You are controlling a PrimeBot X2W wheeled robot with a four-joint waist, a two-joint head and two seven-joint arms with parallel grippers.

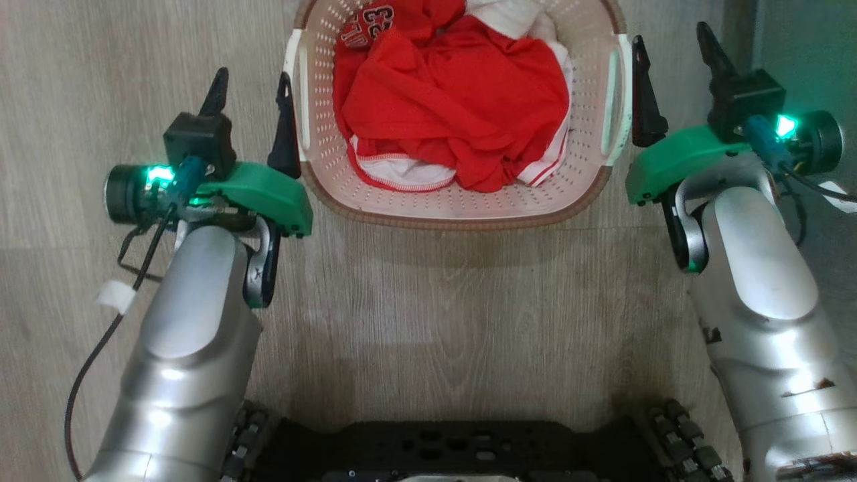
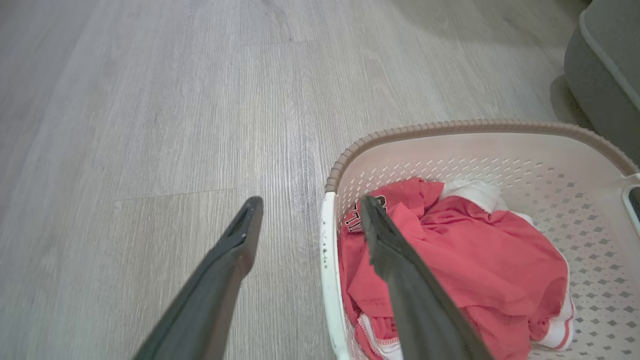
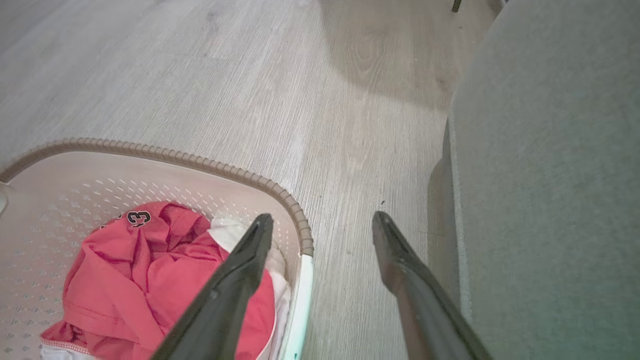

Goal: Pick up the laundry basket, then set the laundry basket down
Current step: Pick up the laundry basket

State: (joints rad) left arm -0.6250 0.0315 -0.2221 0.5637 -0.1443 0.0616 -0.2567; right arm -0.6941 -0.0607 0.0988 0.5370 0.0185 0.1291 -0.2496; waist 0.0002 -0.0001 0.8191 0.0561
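A home; plank floor (image 1: 428, 308), grey upholstered furniture (image 3: 550, 175), laundry basket (image 1: 462, 201).

I note silver forearms (image 1: 181, 348), the right scuffed; green wrist covers (image 1: 268, 194); black camera blocks (image 1: 199, 137); green lights (image 1: 161, 175); black cable (image 1: 100, 348) with white tape (image 1: 115, 296); left hand (image 1: 253, 77) and right hand (image 1: 669, 33) with dark tapered fingers (image 1: 284, 120); black perforated base (image 1: 455, 448).

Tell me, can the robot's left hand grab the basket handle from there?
Probably yes. The left gripper is open, and the white handle of the basket lies between its fingers in the wrist view, with nothing blocking it.
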